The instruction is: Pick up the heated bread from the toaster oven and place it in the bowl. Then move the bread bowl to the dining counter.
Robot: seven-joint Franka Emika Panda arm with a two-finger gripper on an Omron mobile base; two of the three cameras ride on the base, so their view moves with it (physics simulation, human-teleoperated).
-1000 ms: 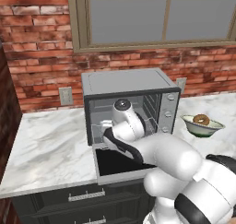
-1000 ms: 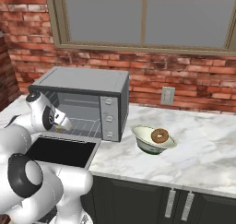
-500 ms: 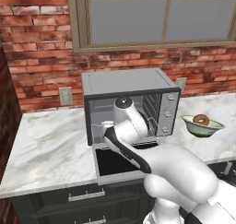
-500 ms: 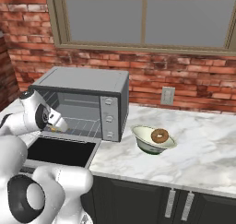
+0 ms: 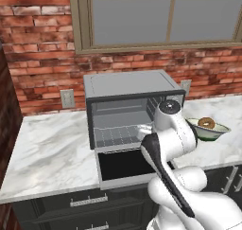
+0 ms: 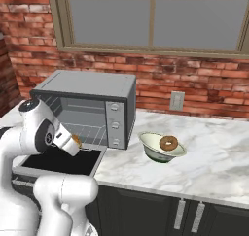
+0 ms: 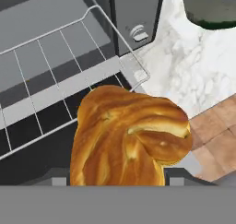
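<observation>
Claw (image 7: 117, 181) pinching the heated bread (image 7: 129, 138), which hides its fingertips, above the toaster oven (image 6: 87, 109) door.

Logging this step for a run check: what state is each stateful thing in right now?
toaster oven: door dropped open, rack bare
heated bread: out of the oven, held in the tool
tool: closed on the bread, above the open door
bowl: upright on the counter, a brown ring-shaped piece inside

A glossy white arm (image 5: 182, 177) of rounded, bulbous segments is seen at the lower right of the left base view. A dark band runs along it, and a dark-ringed joint cap tops it.
</observation>
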